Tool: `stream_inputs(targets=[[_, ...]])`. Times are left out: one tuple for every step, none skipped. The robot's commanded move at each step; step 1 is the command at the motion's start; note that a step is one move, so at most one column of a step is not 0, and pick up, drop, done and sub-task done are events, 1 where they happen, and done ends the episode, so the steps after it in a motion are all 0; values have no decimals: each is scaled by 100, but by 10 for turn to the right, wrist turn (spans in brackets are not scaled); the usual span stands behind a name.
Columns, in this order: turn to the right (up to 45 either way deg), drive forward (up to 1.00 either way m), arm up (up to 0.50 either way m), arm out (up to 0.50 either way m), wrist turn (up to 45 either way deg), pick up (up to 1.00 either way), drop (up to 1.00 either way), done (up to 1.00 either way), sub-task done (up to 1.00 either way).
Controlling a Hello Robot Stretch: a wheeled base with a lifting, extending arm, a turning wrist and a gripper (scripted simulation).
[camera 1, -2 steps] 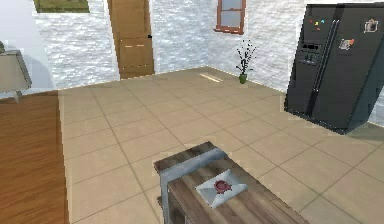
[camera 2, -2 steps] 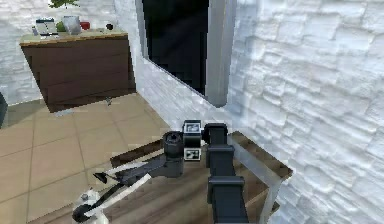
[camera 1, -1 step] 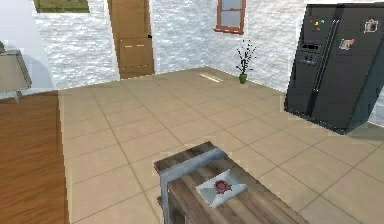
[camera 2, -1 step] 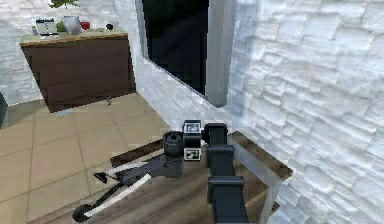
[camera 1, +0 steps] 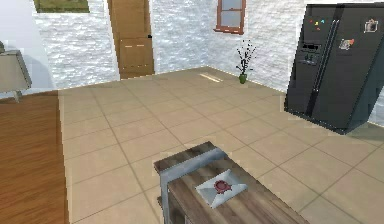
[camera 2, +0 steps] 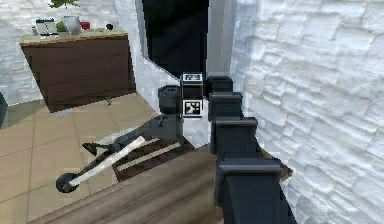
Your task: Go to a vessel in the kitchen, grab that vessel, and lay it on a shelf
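Kitchen: tiled floor, black fridge [camera 1: 335,65] at the forward view's right, wooden door [camera 1: 131,38] on the far wall. Low in that view is a wooden table [camera 1: 188,160] with a white paper [camera 1: 220,187] lying on it.

Where the vessel is: can't name it for sure. Best guess is one of the small white things [camera 2: 45,26] on top of the dark cabinet [camera 2: 80,70] at the arm side view's upper left, next to a green plant [camera 2: 68,18]. They are too small to make out a shape. Other candidate is the little vase with twigs [camera 1: 243,76] on the floor by the far wall, upright, long axis vertical.

The arm [camera 2: 235,140] reaches out over the table edge. The gripper [camera 2: 165,103] sits at its end, pointing to the arm side view's lower left, over the floor. Jaws: cannot tell whether they are apart or together. The far end is hard to make out, so I cannot tell whether it holds anything.

Key relation: the cabinet-top things lie well apart from the gripper, toward the arm side view's left and farther out. Reaching them probably needs the base to drive first, not only arm extension. Their orientation and long axis can't be read.

A long pale thing with a dark round end [camera 2: 100,168] is a finger of my own gripper, held in the air. It is not an obstacle on the floor.
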Motion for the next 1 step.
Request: stream_inputs(targets=[[0, 0, 0, -8, 0, 0, 0, 0, 0]])
